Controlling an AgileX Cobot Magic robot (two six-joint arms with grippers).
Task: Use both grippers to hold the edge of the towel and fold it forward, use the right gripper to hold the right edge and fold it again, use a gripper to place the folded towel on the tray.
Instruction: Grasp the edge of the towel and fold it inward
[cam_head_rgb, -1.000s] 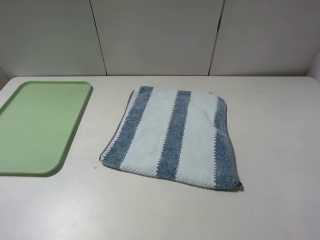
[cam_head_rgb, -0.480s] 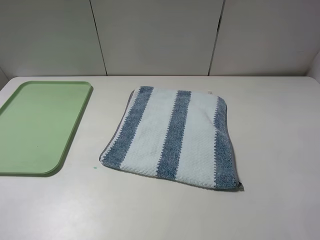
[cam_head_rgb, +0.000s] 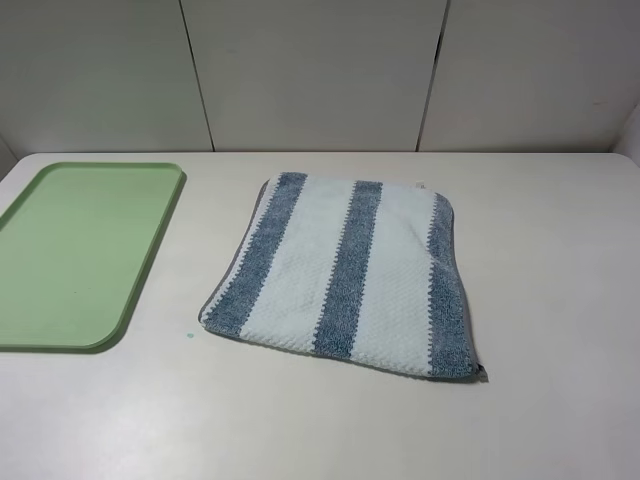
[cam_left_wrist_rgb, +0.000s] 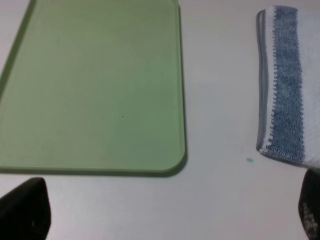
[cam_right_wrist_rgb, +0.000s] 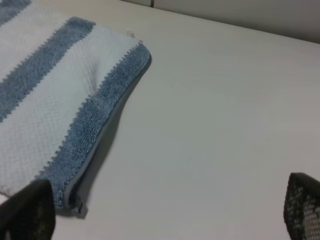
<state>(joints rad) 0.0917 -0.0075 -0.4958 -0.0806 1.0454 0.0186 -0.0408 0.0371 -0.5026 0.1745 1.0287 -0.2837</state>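
The striped towel (cam_head_rgb: 345, 275) lies flat on the white table, mid-table, its stripes running front to back. The light green tray (cam_head_rgb: 80, 250) sits bare at the table's left. Neither arm shows in the high view. In the left wrist view, my left gripper (cam_left_wrist_rgb: 167, 220) hovers open over bare table, between the tray's near corner (cam_left_wrist_rgb: 170, 160) and the towel's front left corner (cam_left_wrist_rgb: 282, 145). The right wrist view has my right gripper (cam_right_wrist_rgb: 165, 215) open, its fingertips (cam_right_wrist_rgb: 30, 210) wide apart, beside the towel's right edge (cam_right_wrist_rgb: 95, 135). Nothing is held.
A pale panelled wall (cam_head_rgb: 320, 70) stands behind the table. A tiny green speck (cam_head_rgb: 188, 335) lies on the table in front of the towel's left corner. Bare tabletop (cam_head_rgb: 550, 250) stretches right of the towel.
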